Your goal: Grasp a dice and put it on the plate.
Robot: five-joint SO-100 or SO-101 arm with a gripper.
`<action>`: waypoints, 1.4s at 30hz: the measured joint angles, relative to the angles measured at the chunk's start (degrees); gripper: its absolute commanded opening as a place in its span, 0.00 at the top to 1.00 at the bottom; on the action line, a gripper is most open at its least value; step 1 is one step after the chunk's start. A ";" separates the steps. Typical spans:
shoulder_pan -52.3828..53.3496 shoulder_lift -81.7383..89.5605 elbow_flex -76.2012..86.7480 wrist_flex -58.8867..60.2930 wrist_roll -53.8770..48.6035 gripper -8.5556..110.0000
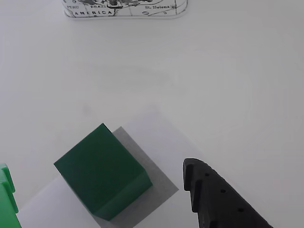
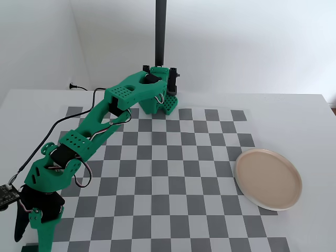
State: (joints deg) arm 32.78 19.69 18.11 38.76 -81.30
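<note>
The dice (image 1: 102, 171) is a plain dark green cube resting on a grey square at the edge of the checkered mat, in the lower left of the wrist view. My gripper (image 1: 97, 167) is open around it: the green finger (image 1: 5, 190) stands to its left and the black finger (image 1: 209, 194) to its right, both apart from it. In the fixed view my gripper (image 2: 31, 231) points down at the mat's near left corner and partly hides the dice. The beige-pink plate (image 2: 268, 178) lies empty at the right of the mat.
The checkered mat (image 2: 184, 173) covers a white table. A white object printed with a map (image 1: 126, 8) lies beyond the dice in the wrist view. The arm's base (image 2: 157, 100) and a black post (image 2: 160, 31) stand at the back.
</note>
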 measured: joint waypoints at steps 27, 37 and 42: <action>-1.23 -9.23 -7.82 -1.67 -3.87 0.63; -1.23 -11.43 -11.34 -1.32 -3.87 0.63; -1.23 -12.22 -12.30 -1.32 -3.87 0.63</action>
State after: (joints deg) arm 31.55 7.47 5.80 37.44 -85.17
